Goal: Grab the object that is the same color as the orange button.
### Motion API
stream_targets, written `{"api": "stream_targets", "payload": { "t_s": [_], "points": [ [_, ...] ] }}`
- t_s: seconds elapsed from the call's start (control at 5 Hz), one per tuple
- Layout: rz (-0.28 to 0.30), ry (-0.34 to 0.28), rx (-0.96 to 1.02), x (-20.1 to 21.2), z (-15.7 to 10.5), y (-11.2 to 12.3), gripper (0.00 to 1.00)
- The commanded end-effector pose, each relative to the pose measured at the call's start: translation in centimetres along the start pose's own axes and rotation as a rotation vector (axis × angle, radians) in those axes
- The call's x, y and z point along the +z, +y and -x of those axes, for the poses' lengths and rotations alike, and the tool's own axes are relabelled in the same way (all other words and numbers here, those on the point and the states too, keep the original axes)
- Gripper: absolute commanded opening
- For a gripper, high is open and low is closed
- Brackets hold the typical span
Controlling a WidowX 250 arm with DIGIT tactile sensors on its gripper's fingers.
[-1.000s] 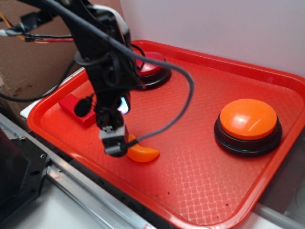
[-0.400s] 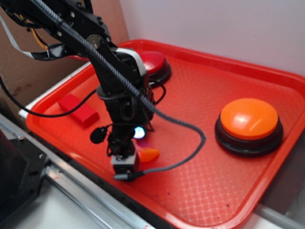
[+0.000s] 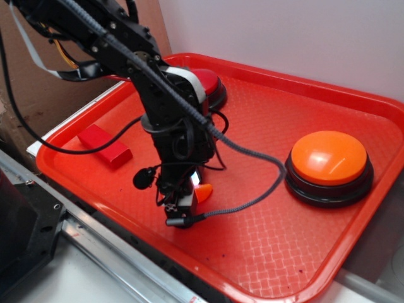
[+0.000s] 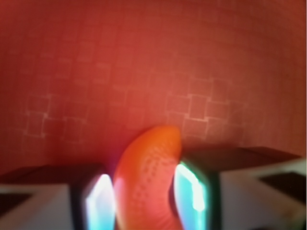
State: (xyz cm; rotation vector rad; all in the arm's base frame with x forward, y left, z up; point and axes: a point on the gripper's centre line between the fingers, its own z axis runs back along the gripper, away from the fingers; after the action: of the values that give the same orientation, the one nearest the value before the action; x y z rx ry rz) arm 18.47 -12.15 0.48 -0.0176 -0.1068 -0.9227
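Presently the red tray [image 3: 353,252] serves as the sole container and holds four items on its textured floor. Taking the orange button [image 3: 329,159] as landmark: it sits on its black circular base toward the tray's right side, dome up, with nothing touching it. The orange crescent [image 3: 203,192] lies well to the left of the orange button, near the tray's front rim, and is mostly hidden in the exterior view by the arm, with only a small orange tip showing. The red button [image 3: 208,83] stands farther left of the orange button and toward the back rim, partly covered by the arm. The red block [image 3: 105,146] lies flat at the far left, the item most distant from the orange button, just inside the tray's left rim.

The tool [image 3: 189,201] is lowered to the tray floor, to the left of the orange button, directly over the crescent. In the wrist view the tool [image 4: 146,199] has its two fingers [image 4: 194,191] standing close on either side of the orange crescent [image 4: 146,179], one on each flank, the opening narrow and filled by the piece. The right finger appears to touch the crescent; contact on the left side is blurred and cannot be confirmed. The crescent's rounded end points away from the fingers and rests on the tray [image 4: 144,62]

A braided cable [image 3: 252,158] loops from the arm across the tray floor between the tool and the orange button, short of the button's base
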Motion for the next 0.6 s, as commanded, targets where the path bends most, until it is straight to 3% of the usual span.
{"api": "stream_targets", "payload": {
  "t_s": [0.0, 0.4],
  "points": [
    [0.0, -0.011, 0.01, 0.3, 0.0, -0.2, 0.0],
    [0.013, 0.0, 0.123, 1.4, 0.5, 0.3, 0.0]
  ]
}}
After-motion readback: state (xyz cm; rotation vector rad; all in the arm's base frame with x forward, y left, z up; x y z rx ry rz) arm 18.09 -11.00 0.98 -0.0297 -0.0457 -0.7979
